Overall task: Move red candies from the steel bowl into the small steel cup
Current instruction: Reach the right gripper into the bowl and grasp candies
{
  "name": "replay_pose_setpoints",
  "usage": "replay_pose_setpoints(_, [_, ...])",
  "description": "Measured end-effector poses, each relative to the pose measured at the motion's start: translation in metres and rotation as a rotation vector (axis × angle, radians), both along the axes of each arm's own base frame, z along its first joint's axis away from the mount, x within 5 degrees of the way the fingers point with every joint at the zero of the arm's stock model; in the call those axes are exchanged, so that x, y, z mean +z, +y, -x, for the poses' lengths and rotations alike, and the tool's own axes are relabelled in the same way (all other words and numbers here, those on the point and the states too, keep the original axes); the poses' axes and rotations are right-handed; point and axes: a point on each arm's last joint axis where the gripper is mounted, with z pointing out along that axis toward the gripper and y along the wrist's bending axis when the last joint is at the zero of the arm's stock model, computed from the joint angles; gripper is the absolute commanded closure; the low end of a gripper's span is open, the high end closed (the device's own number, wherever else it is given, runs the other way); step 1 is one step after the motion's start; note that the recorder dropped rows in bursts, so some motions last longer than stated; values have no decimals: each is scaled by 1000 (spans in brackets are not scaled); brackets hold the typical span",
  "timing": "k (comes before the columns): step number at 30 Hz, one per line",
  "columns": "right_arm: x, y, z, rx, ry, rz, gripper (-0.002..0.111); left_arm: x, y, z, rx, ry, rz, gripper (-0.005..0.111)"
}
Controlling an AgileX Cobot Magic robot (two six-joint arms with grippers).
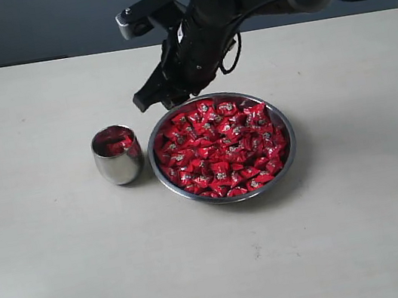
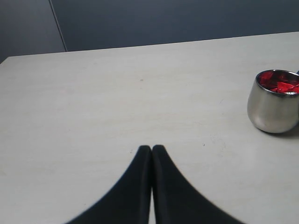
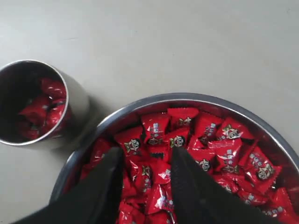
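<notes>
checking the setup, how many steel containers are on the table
2: the small steel cup stands left of the steel bowl in the exterior view, close beside it. The right arm may hide more behind.

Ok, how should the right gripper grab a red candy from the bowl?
Probably from straight above, pinching one top-layer red candy across its middle: they lie heaped flat in the steel bowl, neighbours blocking their sides. The right gripper hovers open above.

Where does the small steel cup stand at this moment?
In the exterior view the small steel cup stands on the table, left of centre, close beside the left rim of the steel bowl, with red candies inside.
</notes>
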Motion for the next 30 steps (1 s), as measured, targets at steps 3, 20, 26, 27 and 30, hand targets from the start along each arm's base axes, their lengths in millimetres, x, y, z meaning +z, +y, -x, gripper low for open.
replay_pose_setpoints(3, [-9,-4,3,-3,23,21,74,0,0,0,0,0,0,106])
replay_pose_setpoints(20, [-49,-1,25,25,60,21,74,0,0,0,0,0,0,106])
replay_pose_setpoints(26, [-71,7,27,34,76,31,74,0,0,0,0,0,0,106])
replay_pose_setpoints(27, [-75,8,27,36,79,35,74,0,0,0,0,0,0,106])
replay_pose_setpoints(30, [-82,9,27,35,83,41,79,0,0,0,0,0,0,106])
